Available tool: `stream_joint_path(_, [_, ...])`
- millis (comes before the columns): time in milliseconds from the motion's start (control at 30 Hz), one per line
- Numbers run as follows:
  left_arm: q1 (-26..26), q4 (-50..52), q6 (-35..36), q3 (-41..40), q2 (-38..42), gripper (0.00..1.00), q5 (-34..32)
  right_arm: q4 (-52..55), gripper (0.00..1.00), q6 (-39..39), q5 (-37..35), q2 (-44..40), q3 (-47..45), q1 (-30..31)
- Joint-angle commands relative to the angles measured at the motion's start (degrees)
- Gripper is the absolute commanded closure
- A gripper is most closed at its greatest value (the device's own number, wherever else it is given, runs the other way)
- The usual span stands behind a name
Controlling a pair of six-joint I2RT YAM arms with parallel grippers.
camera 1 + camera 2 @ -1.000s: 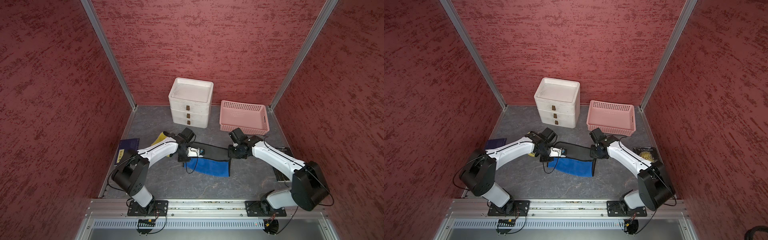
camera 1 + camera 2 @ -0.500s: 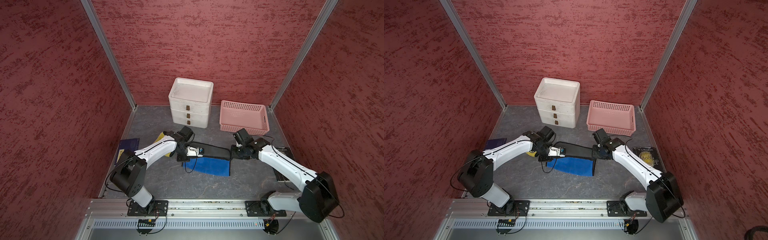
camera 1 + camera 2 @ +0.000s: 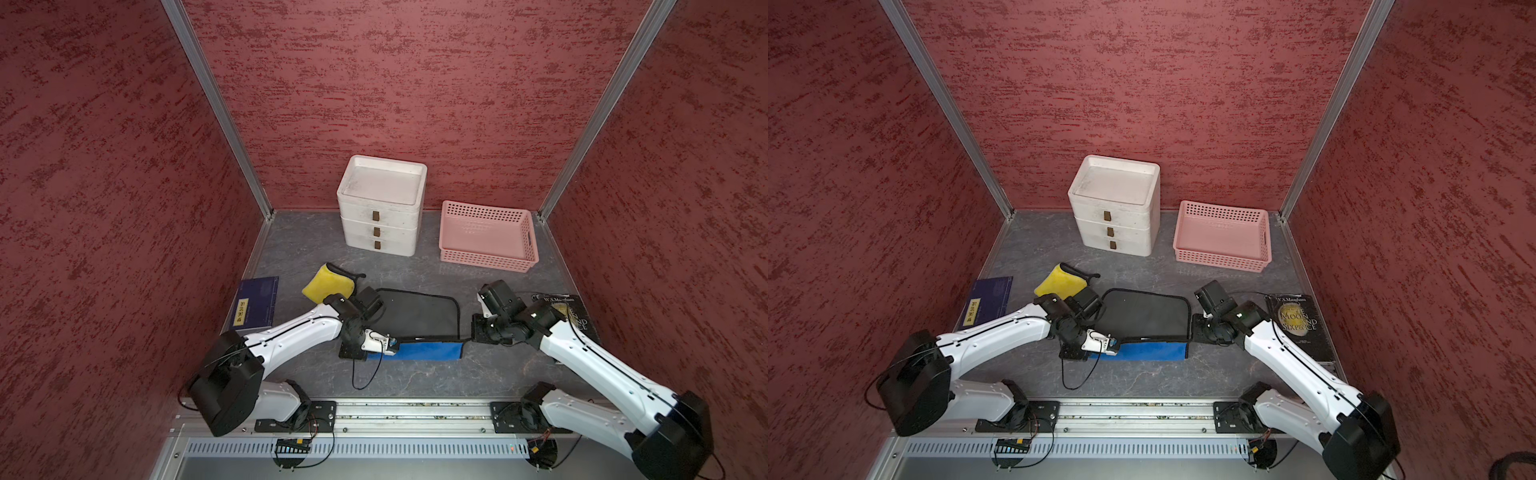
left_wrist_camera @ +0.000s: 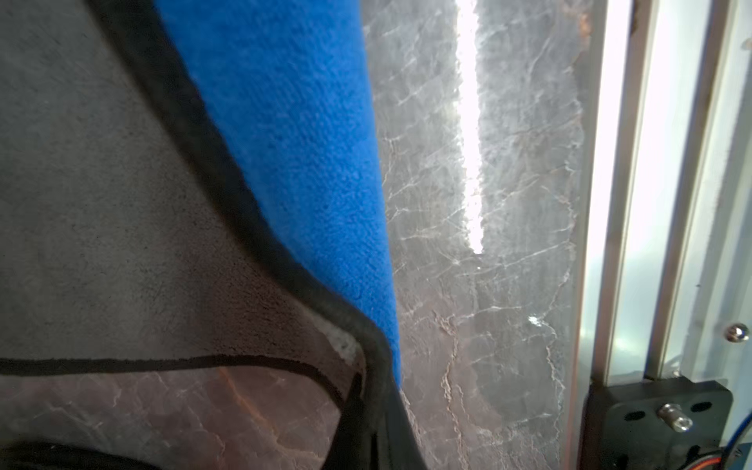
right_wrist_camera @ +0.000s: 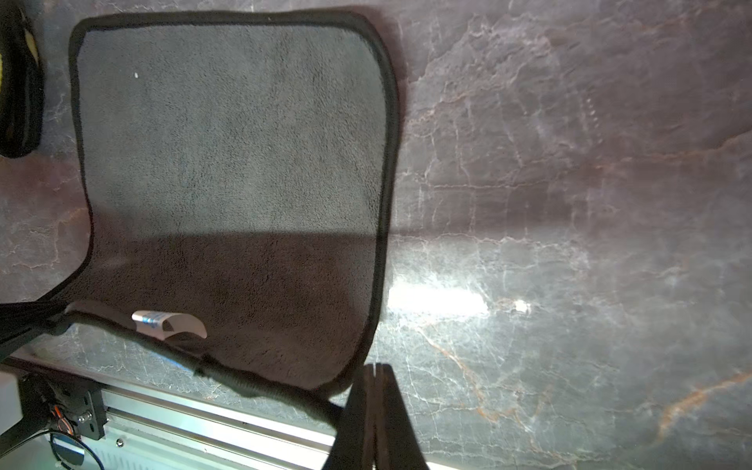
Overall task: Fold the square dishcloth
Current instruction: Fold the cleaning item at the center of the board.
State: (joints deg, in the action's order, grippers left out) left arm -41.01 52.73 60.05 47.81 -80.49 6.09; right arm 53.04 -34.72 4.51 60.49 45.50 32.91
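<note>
Left claw: clamped on a near corner of the dishcloth
Right claw: pinched shut on the other near corner
Handling: likely soft, light, limp; best gripped at hemmed corners

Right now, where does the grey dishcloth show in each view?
In both top views: dishcloth lies between the two arms, blue underside showing along its near edge.
Left wrist: close up, its grey face and blue underside fill under half the frame.
Right wrist: its black-trimmed grey face sits beside bare table.
Shared landmark: the aluminium rail at the table's front.
</note>
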Motion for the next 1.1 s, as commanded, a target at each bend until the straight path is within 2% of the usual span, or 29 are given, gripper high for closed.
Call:
stream_joint_path(0, [2.4, -7.4, -4.6, 6.0, -4.3, 1.0, -3.8, -0.4, 1.0, -0.6, -1.7, 2.2, 1.6, 0.3])
stream_joint_path(200, [6.5, -9.9, -5.5, 14.1, -8.7, 1.0, -5.0, -1.3, 1.0, 0.4, -6.4, 7.8, 6.1, 0.0])
stream_joint_path(433, [9.2, -12.0, -4.0, 17.6, -13.7, 1.0, -6.2, -1.5, 1.0, 2.2, -11.4, 14.4, 12.2, -3.0])
stream_joint_path(733, [10.9, -21.1, -4.0, 21.0, -24.2, 1.0, -11.8, -6.4, 1.0, 3.4, -11.6, 25.8, 17.8, -7.0])
stream_joint_path(1067, [10.5, -25.0, -4.7, 23.9, -28.9, 1.0, -12.9, -11.2, 1.0, 4.4, -11.2, 33.0, 17.9, -11.9])
